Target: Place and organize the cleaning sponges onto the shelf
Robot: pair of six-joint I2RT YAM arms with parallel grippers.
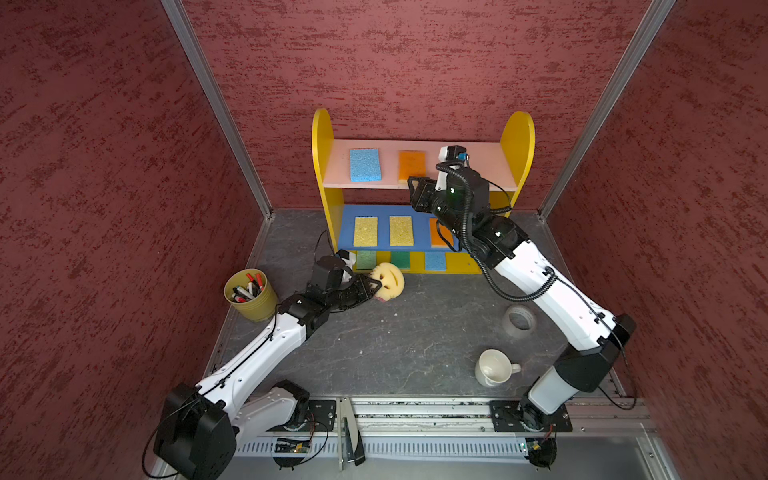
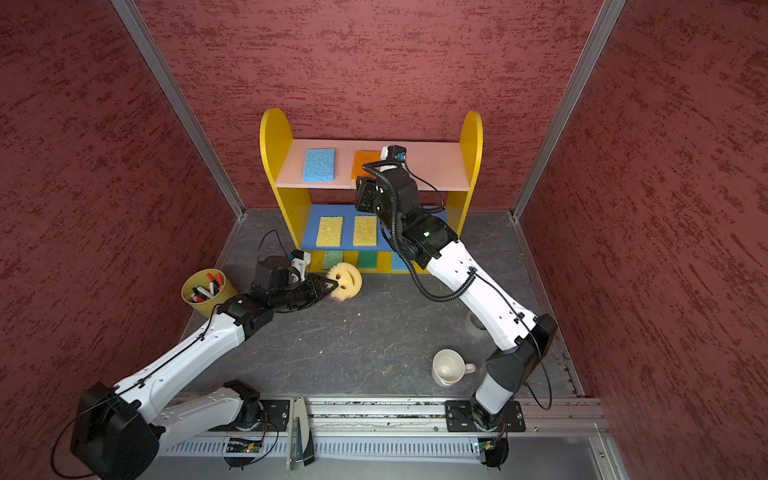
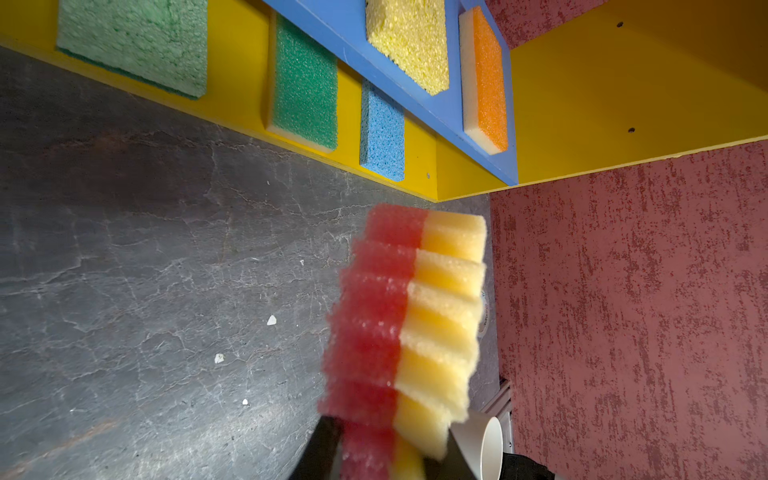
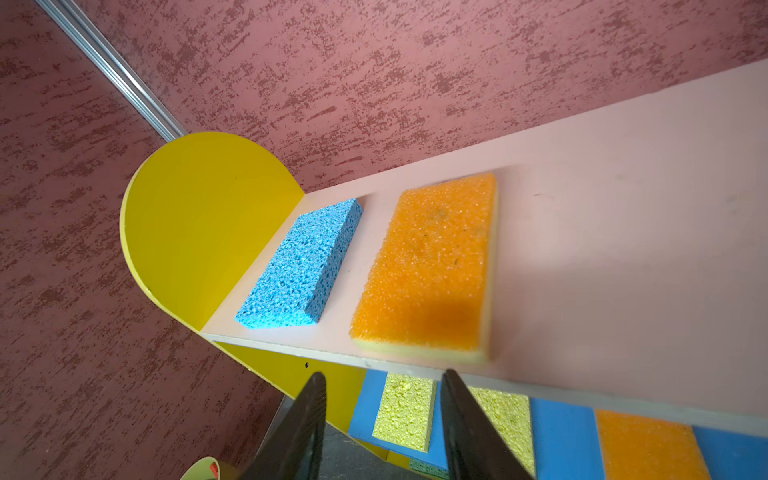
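Yellow smiley sponge (image 1: 390, 279) sits pinched in our left fingers (image 3: 322, 451), ready for the shelf (image 1: 322, 137). Our right fingers (image 4: 465, 424) stand apart, empty.

Both top views: cam high over the front, tilted down twd the back wall (image 1: 415, 62). Whole cell in frame, shelf (image 1: 322, 137) far-centre; near-identical pics, slight sideways offset. Left wrist cam: low, v. close behind the round sponge (image 3: 440, 324), looking along the floor (image 3: 124, 270) at the lower tiers. Right wrist cam: close over the pink top board (image 4: 623, 228), looking along it. Both wrist views share the blue middle board (image 3: 345, 37) w/ its orange sponge (image 3: 490, 83).
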